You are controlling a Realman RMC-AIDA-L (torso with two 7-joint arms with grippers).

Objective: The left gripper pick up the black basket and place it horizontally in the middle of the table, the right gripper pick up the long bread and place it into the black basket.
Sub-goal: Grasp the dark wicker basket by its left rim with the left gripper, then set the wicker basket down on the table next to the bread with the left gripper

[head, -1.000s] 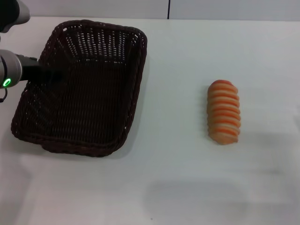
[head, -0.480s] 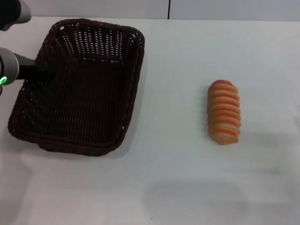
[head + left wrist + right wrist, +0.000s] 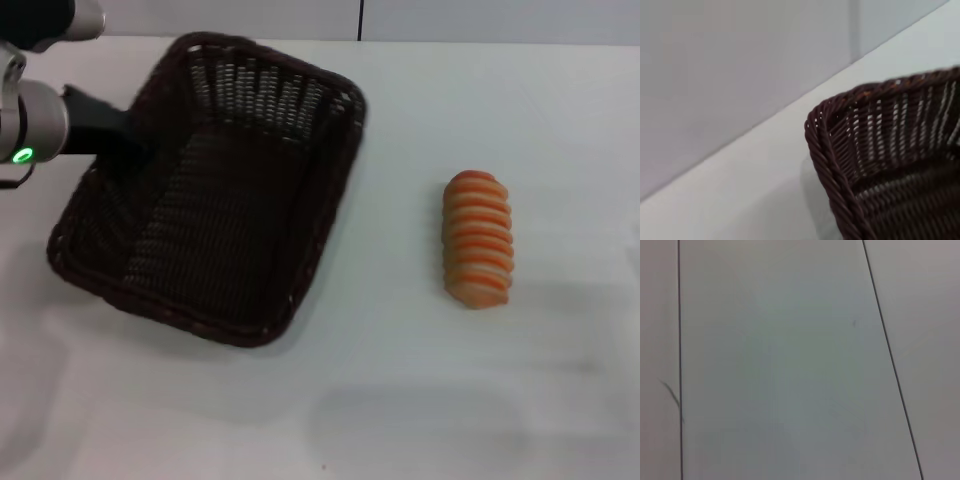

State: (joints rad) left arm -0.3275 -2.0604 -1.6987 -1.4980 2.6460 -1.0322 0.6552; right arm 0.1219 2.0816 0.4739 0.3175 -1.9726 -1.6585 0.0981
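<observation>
The black basket (image 3: 215,190) is a large dark woven tray on the left half of the white table (image 3: 420,400), turned at a slant with its far corner toward the middle. My left gripper (image 3: 133,150), on the green-lit arm, is shut on the basket's left rim. A corner of the basket's rim shows close up in the left wrist view (image 3: 832,150). The long bread (image 3: 478,238), orange-brown with pale ridges, lies on the table to the right, well apart from the basket. The right gripper is out of view.
A grey wall runs along the table's far edge (image 3: 450,38). The right wrist view shows only pale flat panels with thin dark seams.
The left gripper has carried the basket to the right and away from me, and the basket has turned clockwise. The bread has not moved.
</observation>
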